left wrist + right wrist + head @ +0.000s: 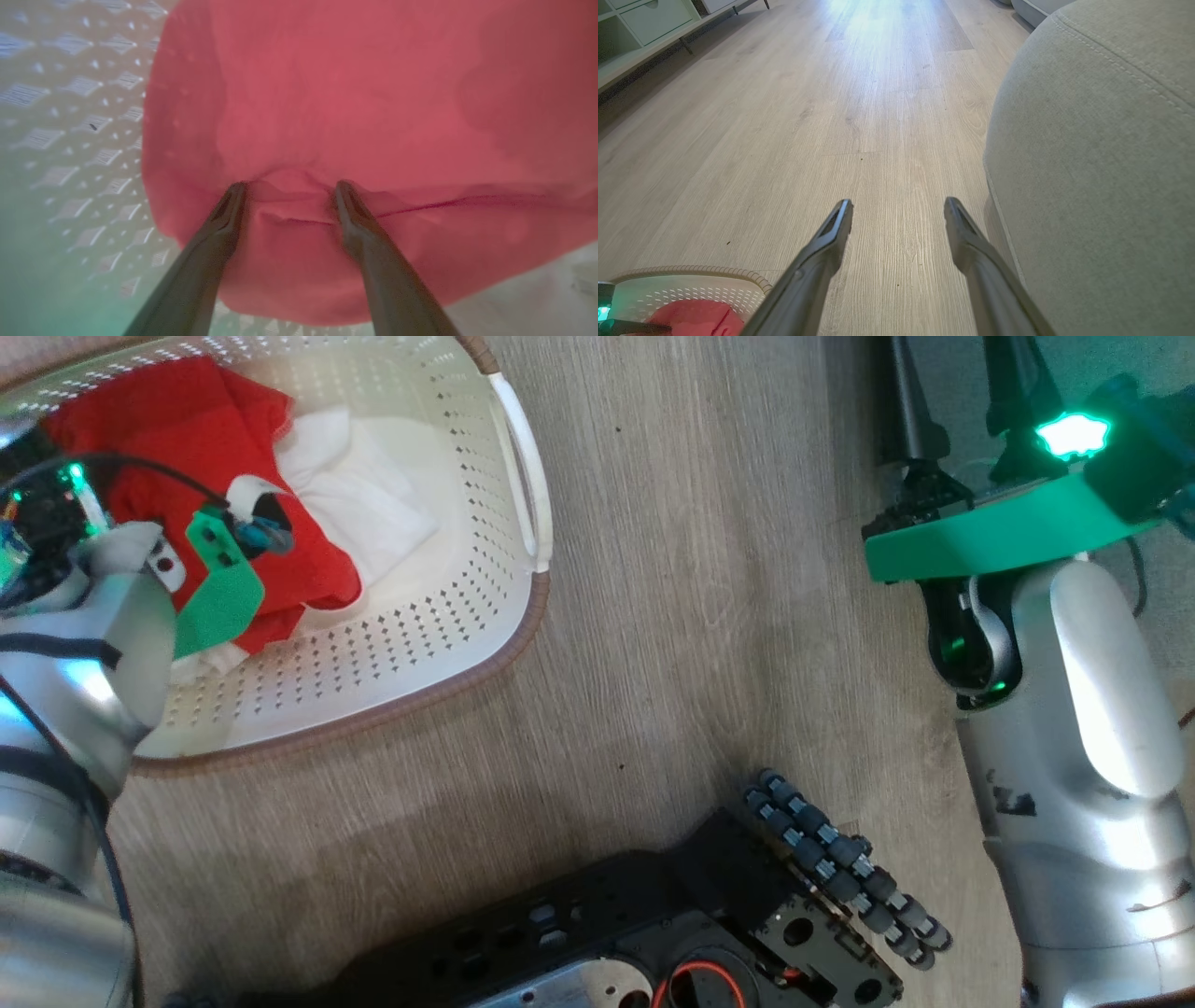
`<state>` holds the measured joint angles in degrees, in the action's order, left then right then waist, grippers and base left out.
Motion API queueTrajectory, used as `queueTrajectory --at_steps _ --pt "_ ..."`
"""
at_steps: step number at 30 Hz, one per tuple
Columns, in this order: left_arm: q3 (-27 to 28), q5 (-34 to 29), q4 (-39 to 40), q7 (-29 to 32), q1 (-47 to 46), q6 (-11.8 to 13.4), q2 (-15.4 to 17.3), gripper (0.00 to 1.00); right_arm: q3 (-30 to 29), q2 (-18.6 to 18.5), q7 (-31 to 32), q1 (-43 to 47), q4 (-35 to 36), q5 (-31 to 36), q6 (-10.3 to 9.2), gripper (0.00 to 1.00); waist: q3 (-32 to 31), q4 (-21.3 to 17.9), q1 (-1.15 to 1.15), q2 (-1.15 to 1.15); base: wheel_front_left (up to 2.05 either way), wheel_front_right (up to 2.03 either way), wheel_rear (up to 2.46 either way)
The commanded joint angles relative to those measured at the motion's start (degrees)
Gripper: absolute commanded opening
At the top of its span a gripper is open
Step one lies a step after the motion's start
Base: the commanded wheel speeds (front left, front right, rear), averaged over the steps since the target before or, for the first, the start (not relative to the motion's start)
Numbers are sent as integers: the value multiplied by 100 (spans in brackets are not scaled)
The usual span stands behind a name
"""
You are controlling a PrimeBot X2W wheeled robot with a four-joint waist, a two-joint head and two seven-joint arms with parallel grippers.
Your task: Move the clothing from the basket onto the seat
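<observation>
Wood floor (859,116) beneath a pale cabinet (644,23) (dark legs).

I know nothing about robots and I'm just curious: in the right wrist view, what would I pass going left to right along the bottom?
basket → the arm's two open dark fingers → grey seat

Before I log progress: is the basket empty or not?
Not empty: red and white clothing lies inside the basket, on its bottom.

Bare floor (859,116) lies open between basket (420,616) and seat (1101,163); the basket's perforated wall rings the clothing (187,429).
</observation>
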<state>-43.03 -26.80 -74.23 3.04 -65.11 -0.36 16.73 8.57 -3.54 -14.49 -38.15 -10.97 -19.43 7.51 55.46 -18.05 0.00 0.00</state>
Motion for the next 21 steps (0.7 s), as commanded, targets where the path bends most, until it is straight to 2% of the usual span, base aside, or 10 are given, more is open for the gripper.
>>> queueTrajectory --at_steps 1,2,3,4,5,14,21 --pt "43 -24 39 23 -26 10 209 100 84 66 -51 158 183 -60 -2 100 32 -18 0 0 0 0 0" --pt "29 -17 37 20 -41 -7 227 100 91 66 -51 155 192 -69 -2 100 53 -28 0 0 0 0 0" --pt "23 -1 36 35 -49 -34 241 79 99 66 -51 151 198 -75 -2 100 72 -37 0 0 0 0 0" --pt "11 8 35 41 -54 -46 252 31 109 66 -51 146 203 -81 -2 100 90 -47 0 0 0 0 0" --pt "-21 -2 34 52 -60 -64 260 0 120 66 -51 139 207 -89 -2 100 107 -57 0 0 0 0 0" --pt "74 324 30 -95 74 -64 122 0 121 66 -51 51 127 -89 -2 100 -42 -3 0 0 0 0 0" --pt "493 1014 29 -890 387 -32 -433 0 27 66 -51 65 -2 73 -2 100 -590 222 0 0 0 0 0"
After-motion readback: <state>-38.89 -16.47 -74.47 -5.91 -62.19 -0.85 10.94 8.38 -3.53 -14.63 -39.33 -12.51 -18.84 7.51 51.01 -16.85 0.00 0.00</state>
